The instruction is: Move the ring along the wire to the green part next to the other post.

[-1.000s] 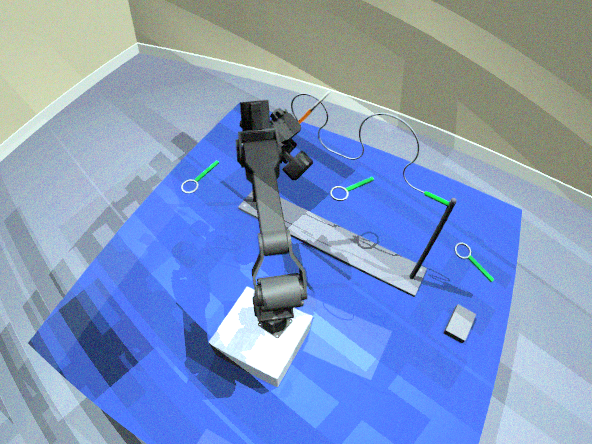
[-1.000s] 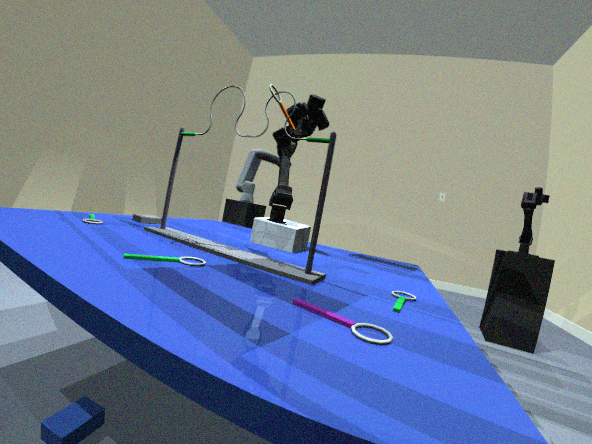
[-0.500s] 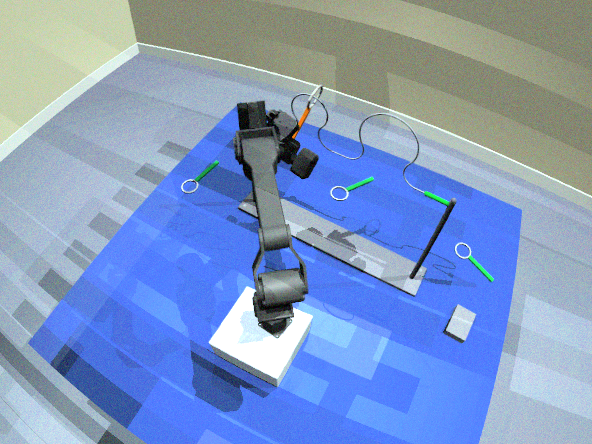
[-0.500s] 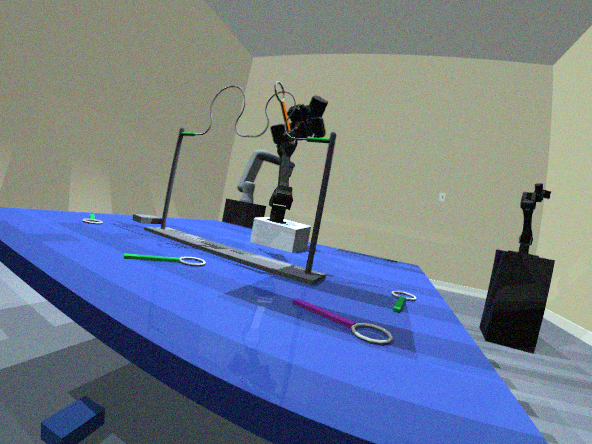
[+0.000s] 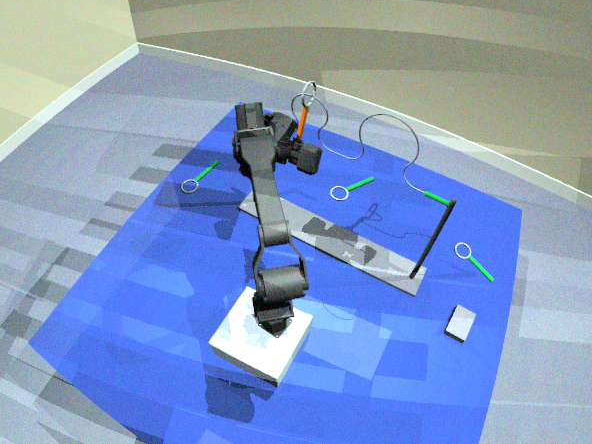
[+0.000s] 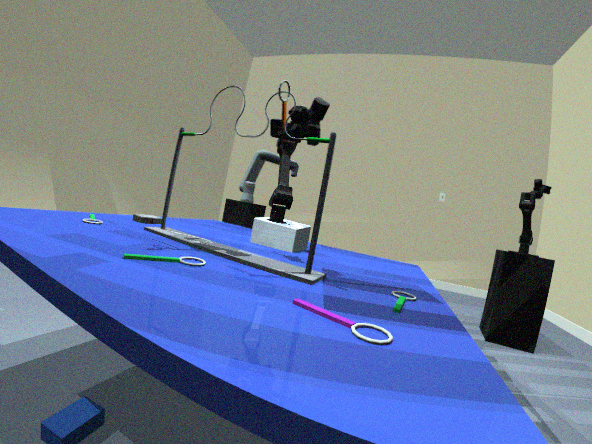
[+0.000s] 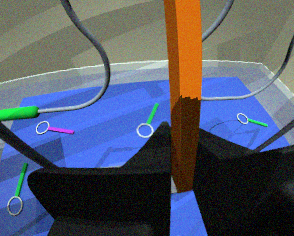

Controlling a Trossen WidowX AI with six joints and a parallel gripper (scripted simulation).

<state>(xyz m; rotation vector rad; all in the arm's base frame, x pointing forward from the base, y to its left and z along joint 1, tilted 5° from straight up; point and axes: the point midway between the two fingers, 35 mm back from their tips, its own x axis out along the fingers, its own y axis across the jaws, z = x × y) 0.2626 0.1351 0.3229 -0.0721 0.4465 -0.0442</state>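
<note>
The ring (image 5: 310, 82) (image 6: 284, 81) stands upright around the thin grey wire (image 5: 419, 145) (image 6: 232, 86) (image 7: 108, 70), at the top of the arch nearer the exterior view's right post (image 6: 321, 205). Whether ring and wire touch is too small to tell. Its orange handle (image 5: 302, 122) (image 6: 285, 112) (image 7: 186, 50) points down into my gripper (image 5: 299, 140) (image 6: 284, 128) (image 7: 171, 127), which is shut on it below the arch. That post's green part (image 6: 317, 140) (image 7: 20, 113) is hidden in the top view. The other green part (image 5: 436, 198) (image 6: 189, 133) meets the other post (image 5: 433, 237) (image 6: 172, 180).
The posts rise from a flat grey base (image 5: 400, 265) (image 6: 280, 265). Loose rings with green handles (image 5: 360, 184) (image 6: 152, 257) and one with a magenta handle (image 6: 324, 313) (image 7: 61, 131) lie on the blue table. A small grey block (image 5: 460, 323) lies near the right edge.
</note>
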